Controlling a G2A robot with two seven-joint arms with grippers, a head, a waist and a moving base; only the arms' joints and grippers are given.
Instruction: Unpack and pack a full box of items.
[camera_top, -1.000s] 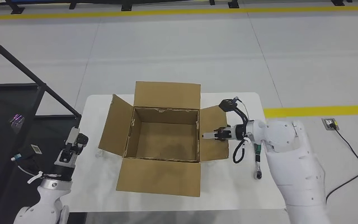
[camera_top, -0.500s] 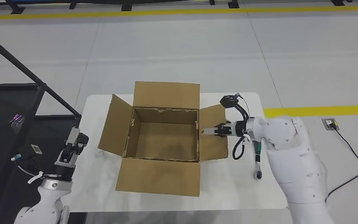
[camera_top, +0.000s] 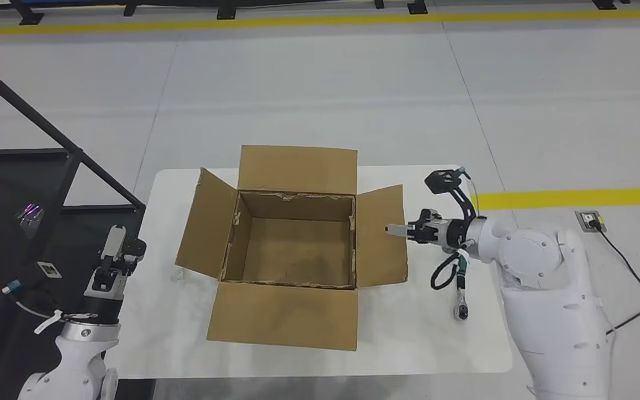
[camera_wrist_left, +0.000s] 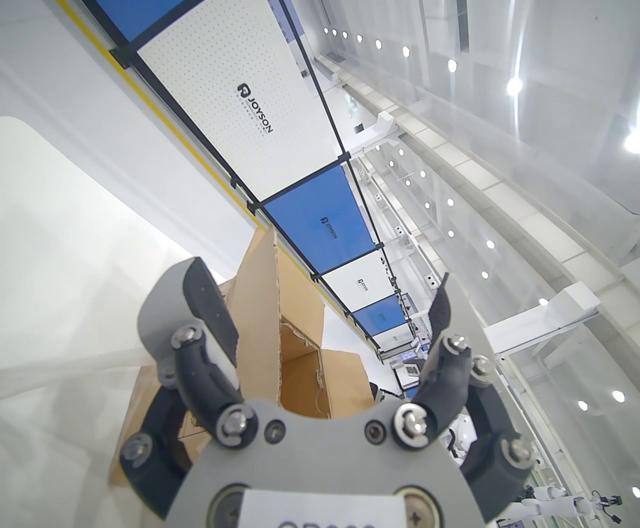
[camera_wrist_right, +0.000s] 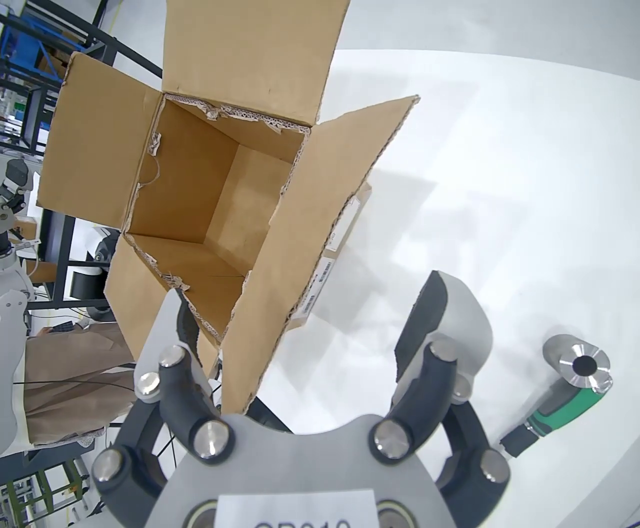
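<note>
The right gripper (camera_top: 389, 230) is open, fingers spread wide — its arm is bent and points left. The left gripper (camera_wrist_left: 320, 280) is open too, tipped upward.

Dark logo lettering stands on the white wall panel (camera_wrist_left: 255, 112); the same mark, smaller, on the blue panel (camera_wrist_left: 327, 227); a barcode label (camera_wrist_right: 324, 267) on the box (camera_wrist_right: 185, 165) side is too small to read.

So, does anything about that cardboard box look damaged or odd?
Yes. The cardboard box has torn, ragged edges along its rim where the flaps fold, and nothing lies inside it. A green-handled tool lies loose on the table beside it.
</note>
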